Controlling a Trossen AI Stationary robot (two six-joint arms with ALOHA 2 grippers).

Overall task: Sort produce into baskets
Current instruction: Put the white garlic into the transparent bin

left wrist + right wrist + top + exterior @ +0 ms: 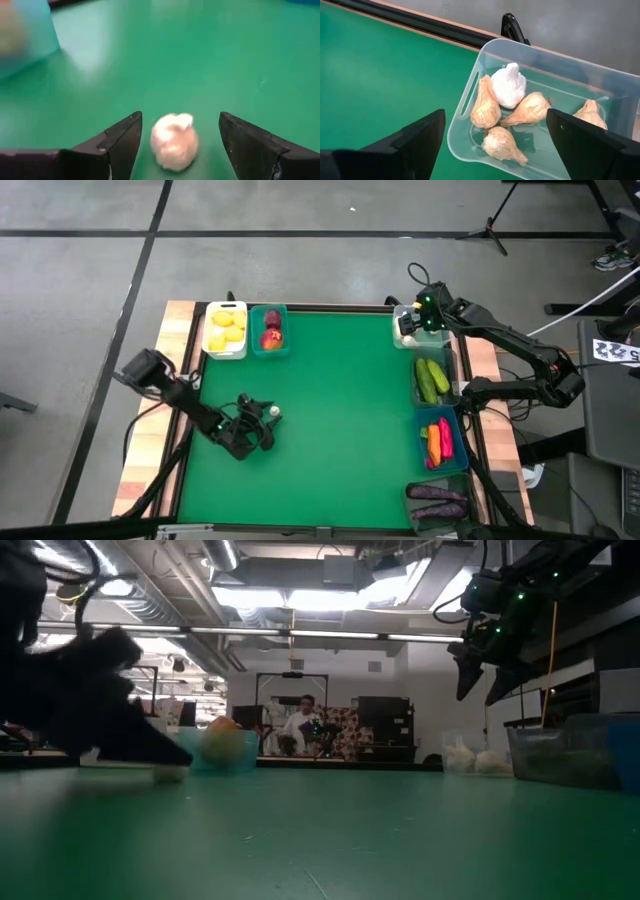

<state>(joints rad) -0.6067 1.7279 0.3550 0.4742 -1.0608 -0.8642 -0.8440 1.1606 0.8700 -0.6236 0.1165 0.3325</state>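
Observation:
A white garlic bulb (174,141) lies on the green mat (340,410) near the table's left side. My left gripper (180,117) is low over the mat and open, one finger on either side of the bulb, with a gap showing on both sides. It shows in the high view as well, my left gripper (262,422) beside the bulb (273,413). My right gripper (495,114) hangs open above the clear basket (470,95) at the far right, which holds several garlic bulbs (509,86).
A white basket of lemons (226,328) and a teal basket of apples (270,330) stand at the far left. Along the right edge stand baskets with cucumbers (432,378), carrots and chilies (439,442), and eggplants (438,502). The middle of the mat is bare.

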